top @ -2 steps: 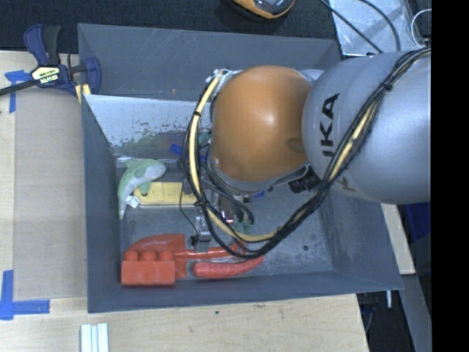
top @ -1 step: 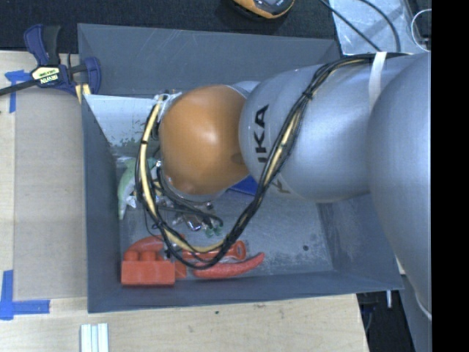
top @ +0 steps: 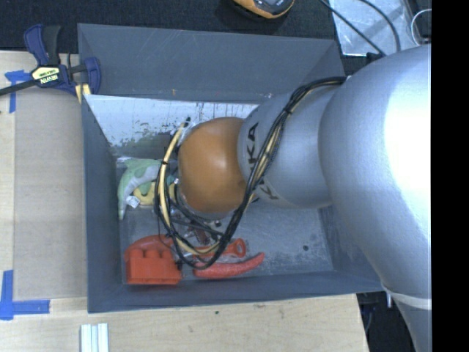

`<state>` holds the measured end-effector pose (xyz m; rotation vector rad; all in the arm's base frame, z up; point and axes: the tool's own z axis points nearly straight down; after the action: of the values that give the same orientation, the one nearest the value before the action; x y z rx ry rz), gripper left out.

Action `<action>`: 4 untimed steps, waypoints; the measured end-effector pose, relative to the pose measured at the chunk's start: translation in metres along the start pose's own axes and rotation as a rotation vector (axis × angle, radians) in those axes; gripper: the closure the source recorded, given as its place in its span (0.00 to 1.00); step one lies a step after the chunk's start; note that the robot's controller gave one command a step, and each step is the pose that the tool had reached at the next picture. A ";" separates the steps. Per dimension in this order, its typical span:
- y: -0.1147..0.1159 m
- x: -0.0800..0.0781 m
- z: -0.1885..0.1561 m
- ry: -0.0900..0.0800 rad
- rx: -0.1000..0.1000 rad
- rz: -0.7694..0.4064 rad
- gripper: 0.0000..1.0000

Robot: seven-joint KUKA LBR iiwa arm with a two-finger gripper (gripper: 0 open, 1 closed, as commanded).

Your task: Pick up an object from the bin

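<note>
Grey metal bin [top: 99, 196] fills mid-frame. Under the arm's orange cover [top: 212, 166], the gripper [top: 192, 235] sits low at lower centre; whether it is open or closed I cannot tell. Just beside it lie an orange-red plastic block [top: 152, 264], lower left, and a red curved strip [top: 231, 266]. This looks like the reach-down step. Next, the gripper would need to close on one thing and lift clear.

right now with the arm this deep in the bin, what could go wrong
1. The orange wrist cover blocks the camera's sight of whatever lies beneath it, so a miss might go unnoticed.
2. The cables loop low beside the orange-red block and could snag it.
3. That block and the red curved strip lie close against the bin's near wall, so a pick there may scrape the wall.
</note>
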<state>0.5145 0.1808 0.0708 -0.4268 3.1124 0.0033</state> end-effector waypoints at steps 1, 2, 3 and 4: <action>-0.002 -0.014 -0.006 -0.005 0.000 -0.321 1.00; -0.002 -0.014 -0.006 -0.004 0.000 -0.320 1.00; -0.052 -0.032 -0.073 -0.017 0.005 -0.318 1.00; -0.026 -0.023 -0.084 -0.010 -0.001 -0.283 1.00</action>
<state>0.5436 0.1616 0.1551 -0.8587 3.0114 0.0068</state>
